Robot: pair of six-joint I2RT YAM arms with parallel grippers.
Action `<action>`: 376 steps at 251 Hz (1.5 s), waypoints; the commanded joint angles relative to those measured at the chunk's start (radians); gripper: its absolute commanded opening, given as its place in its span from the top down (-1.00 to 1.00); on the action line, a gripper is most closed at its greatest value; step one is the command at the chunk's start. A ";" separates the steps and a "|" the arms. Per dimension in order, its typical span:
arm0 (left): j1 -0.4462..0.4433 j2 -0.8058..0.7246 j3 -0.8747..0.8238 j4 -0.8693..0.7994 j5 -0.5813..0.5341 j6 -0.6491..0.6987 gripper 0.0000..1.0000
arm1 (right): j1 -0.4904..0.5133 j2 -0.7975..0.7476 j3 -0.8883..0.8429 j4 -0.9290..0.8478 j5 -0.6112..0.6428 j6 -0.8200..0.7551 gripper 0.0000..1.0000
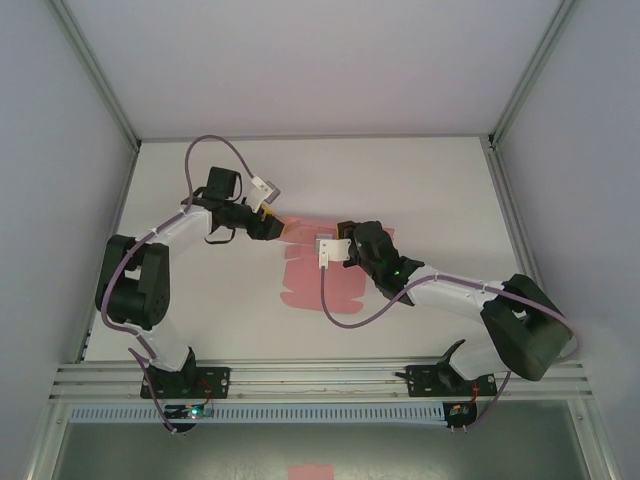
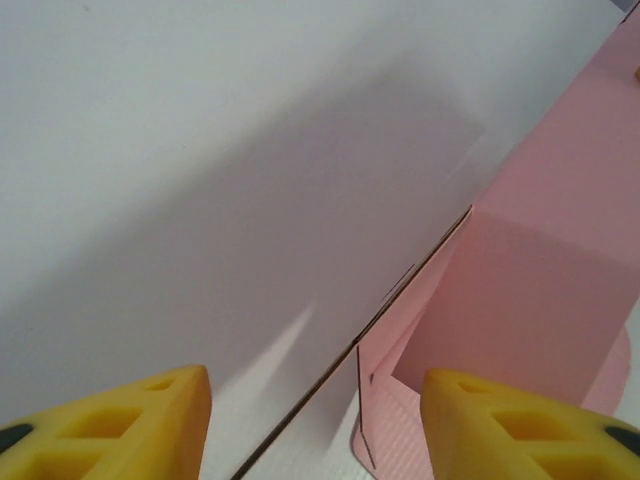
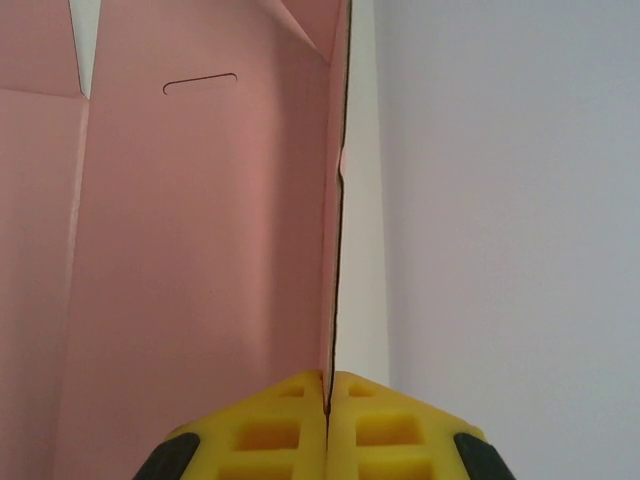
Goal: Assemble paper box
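Just beyond the arm bases, the paper box [image 1: 312, 280] lies as a partly folded pink die-cut sheet in the middle of the white table [image 1: 430, 180], between the two arms. The right gripper [image 3: 328, 385] has its yellow fingers pressed together on the thin edge of an upright panel of the card, pinching it. A small curved slot is cut in the panel to its left. Slightly farther out, the left gripper [image 2: 315, 395] has its yellow fingers apart, and the raised card edge runs through the gap, touching neither.
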 commanded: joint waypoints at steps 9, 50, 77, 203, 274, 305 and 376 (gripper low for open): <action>-0.032 0.024 0.033 -0.044 0.014 -0.010 0.10 | 0.013 -0.003 0.023 -0.023 -0.009 0.015 1.00; -0.049 0.010 0.043 -0.036 -0.015 -0.058 0.42 | 0.020 0.004 0.028 -0.021 0.012 0.015 1.00; -0.088 -0.010 0.034 -0.034 -0.068 -0.071 0.54 | 0.030 0.014 0.032 -0.012 0.036 0.012 1.00; -0.398 -0.146 -0.010 0.034 -0.677 -0.431 1.00 | 0.096 0.022 0.022 0.072 0.142 0.035 1.00; -0.528 -0.114 -0.007 0.060 -0.736 -0.526 1.00 | 0.124 0.067 0.017 0.137 0.201 0.058 1.00; -0.535 -0.084 -0.006 0.095 -0.722 -0.581 0.82 | 0.126 0.051 -0.009 0.142 0.178 0.075 1.00; -0.535 -0.185 -0.151 0.119 -0.729 -0.548 0.49 | 0.095 -0.015 -0.096 0.127 0.115 0.058 1.00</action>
